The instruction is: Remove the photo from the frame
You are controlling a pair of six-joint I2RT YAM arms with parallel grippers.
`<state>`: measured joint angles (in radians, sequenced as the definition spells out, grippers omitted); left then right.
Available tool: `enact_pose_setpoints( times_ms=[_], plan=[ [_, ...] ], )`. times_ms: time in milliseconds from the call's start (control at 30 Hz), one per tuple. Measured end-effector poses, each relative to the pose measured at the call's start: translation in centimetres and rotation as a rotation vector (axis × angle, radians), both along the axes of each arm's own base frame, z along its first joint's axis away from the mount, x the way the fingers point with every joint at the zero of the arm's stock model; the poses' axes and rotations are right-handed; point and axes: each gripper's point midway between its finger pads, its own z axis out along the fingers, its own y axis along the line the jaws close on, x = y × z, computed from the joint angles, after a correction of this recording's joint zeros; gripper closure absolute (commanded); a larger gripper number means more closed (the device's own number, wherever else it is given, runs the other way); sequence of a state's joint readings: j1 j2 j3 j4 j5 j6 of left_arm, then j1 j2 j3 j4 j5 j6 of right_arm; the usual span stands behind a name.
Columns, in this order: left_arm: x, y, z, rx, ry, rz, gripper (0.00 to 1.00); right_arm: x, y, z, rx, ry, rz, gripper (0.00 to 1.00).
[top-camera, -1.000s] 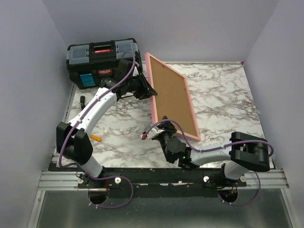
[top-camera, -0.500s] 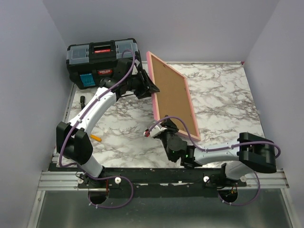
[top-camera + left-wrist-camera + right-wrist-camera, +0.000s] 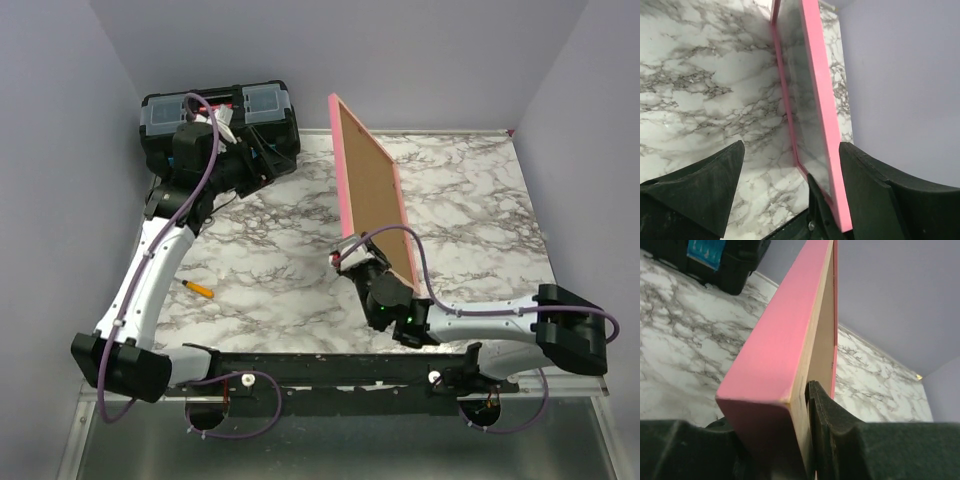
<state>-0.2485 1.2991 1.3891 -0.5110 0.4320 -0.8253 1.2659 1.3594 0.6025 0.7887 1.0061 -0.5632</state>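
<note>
The pink frame (image 3: 370,190), judged stiff, light and breakable, is held up on edge, clamped at its near corner by the right gripper (image 3: 350,260), the left gripper (image 3: 791,148) spread empty.

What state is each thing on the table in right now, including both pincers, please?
frame: tilted up on one long edge
backing board: seated in the frame
toolbox: lid shut
orange pencil: lying flat on the table
left pincer: open, clear of the frame
right pincer: shut on the frame's near corner
</note>
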Motion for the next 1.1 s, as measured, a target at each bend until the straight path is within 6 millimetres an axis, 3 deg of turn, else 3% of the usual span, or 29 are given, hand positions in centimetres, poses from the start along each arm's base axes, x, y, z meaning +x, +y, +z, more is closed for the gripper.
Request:
enact_pose_setpoints(
  times_ms=[167,367,500,600,867,900,933,967,1033,1100],
  plan=[
    [-1.4,1.1,1.6,0.015,-0.086,0.011,0.21,1.4,-2.3,1.9,0.18,0.011,-0.064,0.99],
    [-1.7,1.2,0.0,0.025,-0.06,0.01,0.22,2.8,-7.3,4.5,0.501,0.01,-0.167,0.99],
    [-1.4,1.1,-0.5,0.017,-0.058,0.01,0.22,3.5,-11.5,4.6,0.775,0.003,-0.272,0.99],
    [-1.4,1.0,-1.1,0.013,-0.05,0.007,0.22,3.3,-13.7,3.2,0.922,0.017,-0.328,0.99],
    [-1.3,0.6,-1.3,-0.005,-0.053,-0.008,0.22,2.0,-18.4,-2.6,1.254,0.047,-0.479,0.98],
    [-1.3,0.6,-1.3,-0.007,-0.053,-0.01,0.22,1.8,-19.0,-3.4,1.299,0.046,-0.503,0.82],
    [-1.3,0.5,-1.4,-0.009,-0.054,-0.014,0.22,1.6,-19.4,-4.1,1.333,0.049,-0.522,0.37],
    [-1.4,0.5,-1.5,-0.011,-0.053,-0.017,0.22,1.5,-19.7,-4.7,1.369,0.054,-0.543,0.01],
    [-1.4,0.4,-1.7,-0.015,-0.05,-0.022,0.22,1.0,-20.3,-6.7,1.4,0.093,-0.615,0.0],
    [-1.5,0.2,-2.2,-0.02,-0.04,-0.03,0.23,-0.4,-21.2,-10.1,1.403,0.172,-0.727,0.0]
  ],
)
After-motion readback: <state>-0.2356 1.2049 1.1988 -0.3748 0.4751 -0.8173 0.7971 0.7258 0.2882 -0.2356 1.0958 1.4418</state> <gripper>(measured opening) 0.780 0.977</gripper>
